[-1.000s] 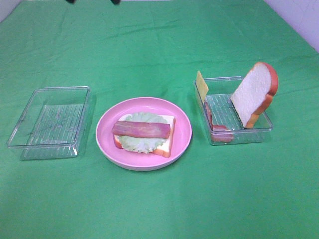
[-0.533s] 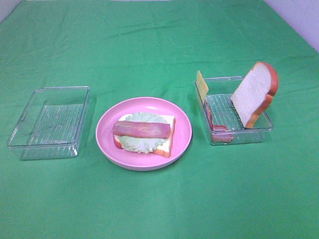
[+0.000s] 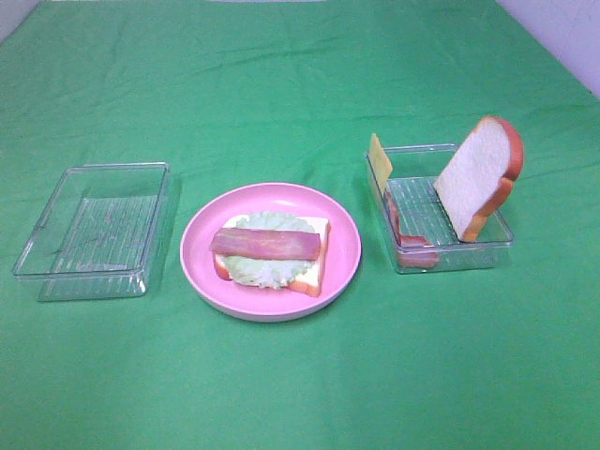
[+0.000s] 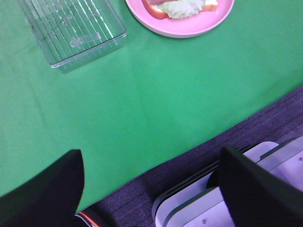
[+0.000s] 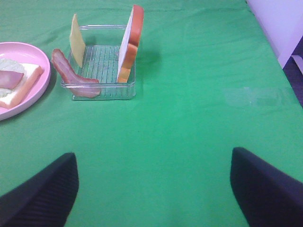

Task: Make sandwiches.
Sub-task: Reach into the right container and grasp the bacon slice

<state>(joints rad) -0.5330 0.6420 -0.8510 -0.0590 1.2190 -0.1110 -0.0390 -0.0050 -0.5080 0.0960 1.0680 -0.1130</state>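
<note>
One table, covered in green cloth, carries everything.

There are two tools, and neither shows in the high view. The left tool hangs over the table's near edge with its two dark fingers spread wide and nothing between them. The right tool is also spread wide and empty, above bare cloth, well apart from the food.

There are two clear trays. Taking the plate as the centre of the dial in the high view, the empty tray lies at 9 o'clock and the filled tray at 3 o'clock, each near the plate but not touching it.

The one round pink plate holds the sandwich, open and unfinished.

There are two bread slices. The flat slice is the sandwich's base. The upright slice stands tilted in the filled tray, leaning on its 3 o'clock wall and rising above the rim.

One lettuce leaf lies on the flat slice.

I count two bacon strips. The top strip lies across the lettuce from 9 to 3 o'clock. The spare strip runs along the filled tray's 9 o'clock side, seemingly draped over the wall.

One cheese slice stands at that tray's 11 o'clock corner.
</note>
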